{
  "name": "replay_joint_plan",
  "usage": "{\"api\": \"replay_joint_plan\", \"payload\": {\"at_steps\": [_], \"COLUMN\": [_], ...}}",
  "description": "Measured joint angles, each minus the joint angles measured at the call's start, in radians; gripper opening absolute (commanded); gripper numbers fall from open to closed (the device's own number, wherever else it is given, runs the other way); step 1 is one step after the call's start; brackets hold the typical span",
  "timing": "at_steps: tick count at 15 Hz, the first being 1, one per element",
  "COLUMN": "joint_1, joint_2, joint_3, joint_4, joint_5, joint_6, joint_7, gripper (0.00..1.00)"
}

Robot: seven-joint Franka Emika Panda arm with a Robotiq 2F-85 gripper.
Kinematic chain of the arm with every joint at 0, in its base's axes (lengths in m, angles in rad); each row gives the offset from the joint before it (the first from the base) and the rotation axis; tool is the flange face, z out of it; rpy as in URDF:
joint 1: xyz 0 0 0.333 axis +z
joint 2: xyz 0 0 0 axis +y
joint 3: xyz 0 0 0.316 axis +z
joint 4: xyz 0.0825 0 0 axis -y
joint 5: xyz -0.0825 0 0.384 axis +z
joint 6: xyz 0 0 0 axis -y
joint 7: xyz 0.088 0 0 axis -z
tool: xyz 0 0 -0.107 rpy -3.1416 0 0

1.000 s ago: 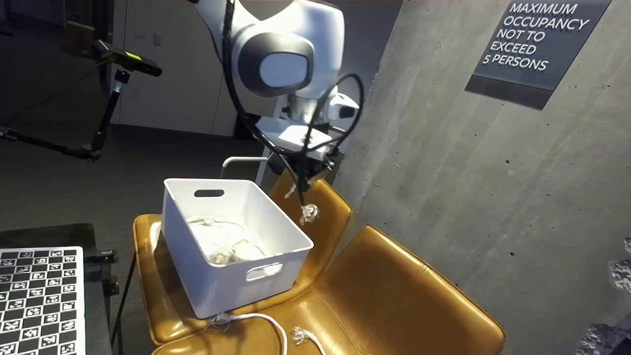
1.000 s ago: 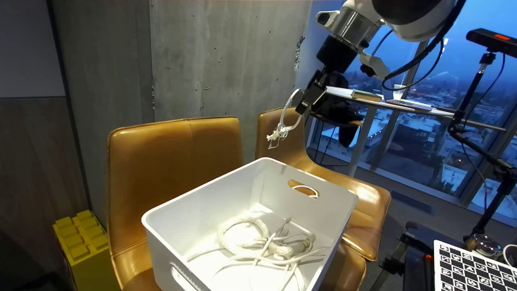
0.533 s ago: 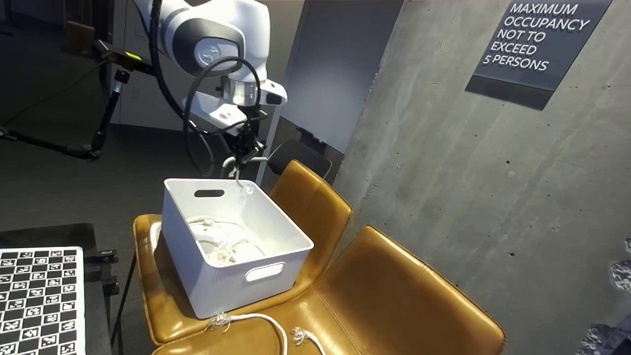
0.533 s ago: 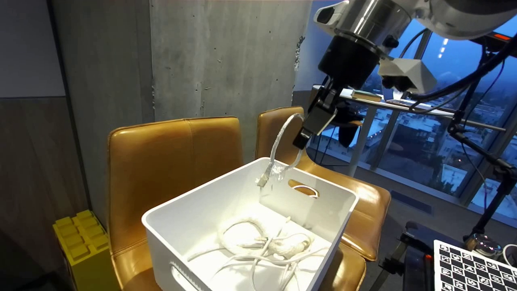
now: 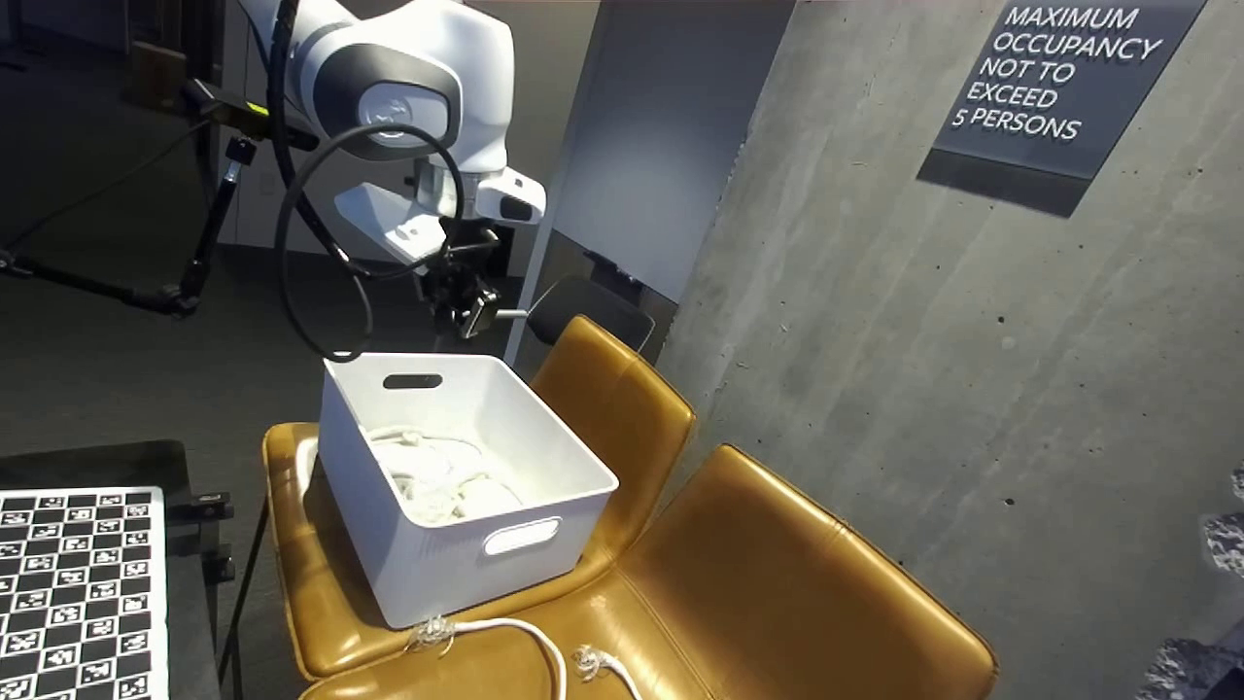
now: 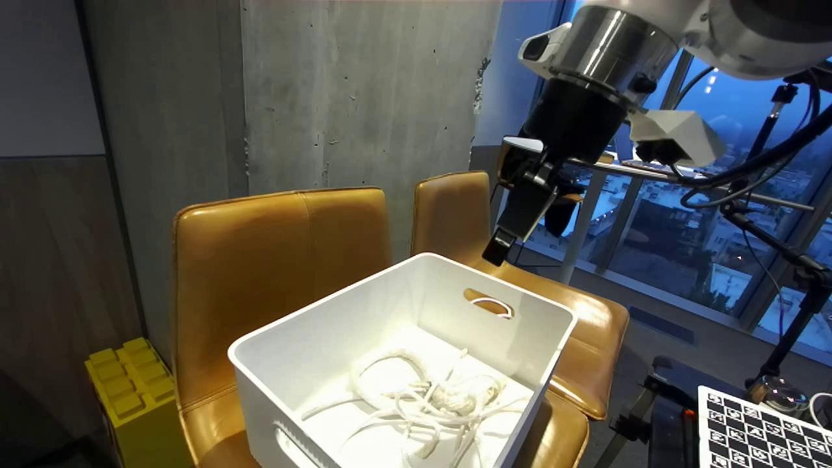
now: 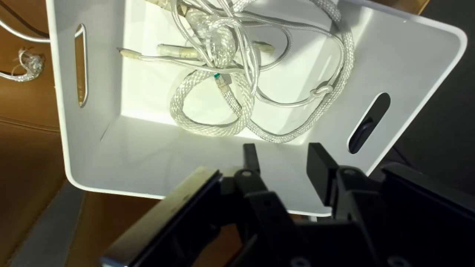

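My gripper (image 7: 284, 159) is open, its dark fingers (image 7: 322, 170) well apart with nothing between them. It hangs above the white box (image 7: 148, 155), close to one long wall in the wrist view. In both exterior views the gripper (image 6: 497, 250) stands over the far end of the box (image 5: 486, 574), apart from it. White ropes and cords (image 7: 211, 128) lie tangled on the box floor, several overlapping in loops, one with a knot. The same tangle (image 6: 455, 396) shows brightly lit in an exterior view. In an exterior view the box hides part of the ropes.
The box rests on a tan leather chair (image 5: 292, 544); another tan chair (image 5: 777, 564) adjoins it. White rope pieces (image 5: 515, 624) with frayed ends lie on that seat. Nearby are a checkered board (image 5: 87, 583), a camera on a stand (image 5: 248, 112), a yellow block (image 6: 130, 390) and a concrete wall (image 6: 364, 97).
The gripper moved from beside the box to over it and lowered, carrying a looped white rope with a frayed end. It has opened; the rope has dropped into the tangle in the box.
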Motion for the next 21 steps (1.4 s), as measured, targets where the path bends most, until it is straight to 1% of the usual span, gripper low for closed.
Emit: {"api": "replay_joint_plan", "payload": {"at_steps": [2,3,4,10,13,15,21], "joint_1": [-0.008,-0.016,-0.03,-0.168,-0.228,-0.259,-0.328], "joint_2": [-0.02,-0.032,-0.042,-0.04,0.001,0.035,0.165], "joint_3": [-0.02,-0.038,-0.06,-0.24,-0.299,-0.312,-0.306], "joint_4": [-0.013,-0.02,-0.025,-0.018,0.017,0.046,0.133], "joint_5": [0.034,0.052,0.069,0.175,0.227,0.264,0.362], "joint_6": [0.0,0.003,0.005,0.006,0.004,0.003,0.002], "joint_7": [-0.017,-0.033,-0.055,-0.253,-0.329,-0.357,-0.407], "gripper": [0.86,0.94,0.99,1.0,1.0,1.0,1.0]}}
